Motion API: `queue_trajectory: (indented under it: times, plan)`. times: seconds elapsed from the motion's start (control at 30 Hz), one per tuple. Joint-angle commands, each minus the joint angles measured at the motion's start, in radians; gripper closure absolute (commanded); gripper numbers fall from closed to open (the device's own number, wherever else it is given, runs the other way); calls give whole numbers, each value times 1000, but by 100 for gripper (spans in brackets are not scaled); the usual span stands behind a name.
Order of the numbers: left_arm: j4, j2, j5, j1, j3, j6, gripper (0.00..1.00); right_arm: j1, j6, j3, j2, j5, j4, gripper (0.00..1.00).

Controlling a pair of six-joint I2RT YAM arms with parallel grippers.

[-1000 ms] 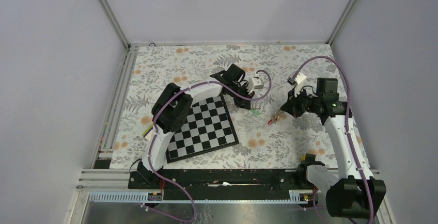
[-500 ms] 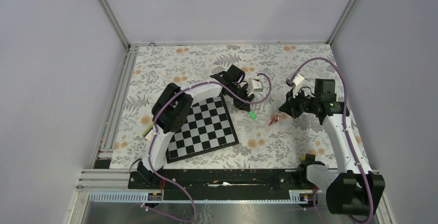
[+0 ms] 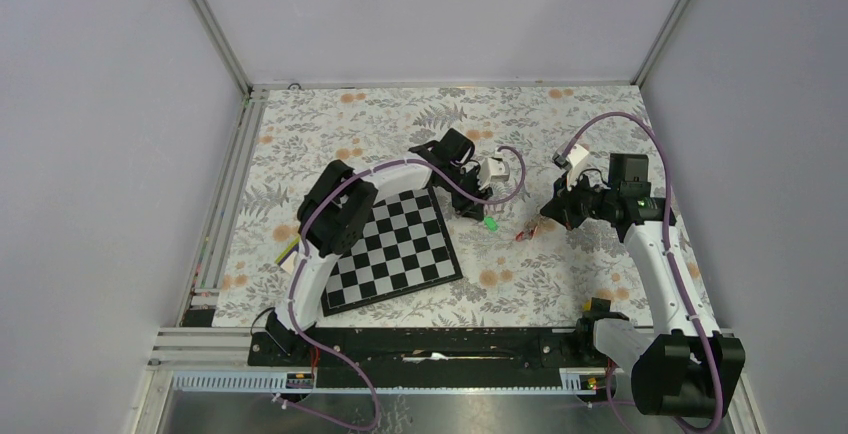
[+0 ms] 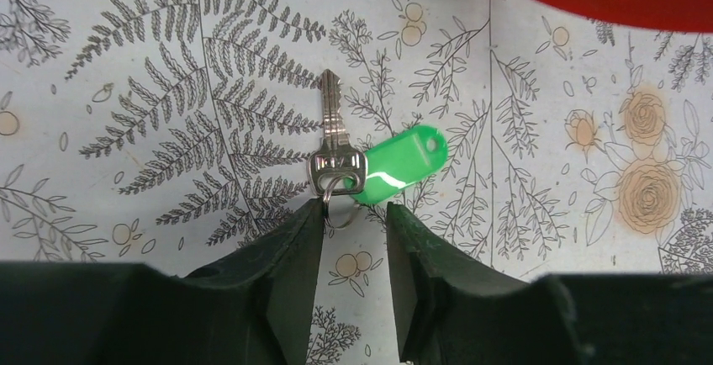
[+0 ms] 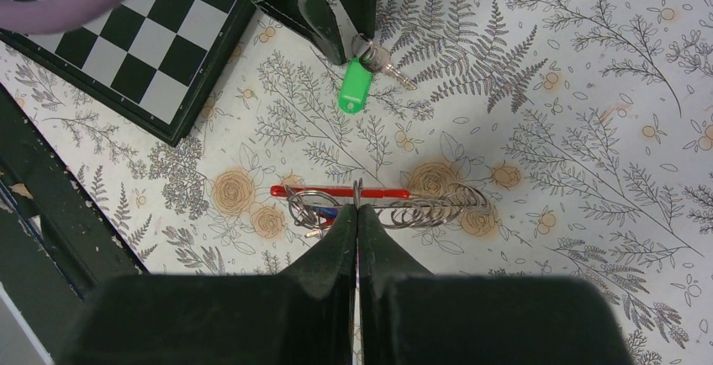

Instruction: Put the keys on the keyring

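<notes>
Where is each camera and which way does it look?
Top external: high behind the arms, looking down on the table; both arms, left gripper and right gripper show.
Left wrist: on the left arm, looking down at the green-tagged key; its parted fingers show.
Right wrist: on the right arm, looking down at the red keyring, pinched by its shut fingers.
Shared: all three see the green-tagged key; top and right wrist see the chessboard.
</notes>
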Motion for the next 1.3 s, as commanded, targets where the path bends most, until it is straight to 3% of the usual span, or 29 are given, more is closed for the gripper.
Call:
queue_trajectory:
  times: [0.0, 0.4, 0.57, 0.9, 1.27]
  plan:
    - [34, 26, 20, 0, 33, 14, 63, 0, -14, -2, -17, -12, 31, 100]
    - [34, 15, 39, 0, 28, -12, 81, 0, -27, -17, -31, 2, 17, 100]
    - [34, 4, 40, 0, 20, -26, 100, 0, -30, -18, -34, 2, 12, 100]
    - [29, -68, 14, 0, -15, -56, 100, 0, -8, -20, -32, -1, 22, 100]
    - [-91, -147, 39, 1, 16, -9, 100, 0, 7, -1, -31, -69, 24, 100]
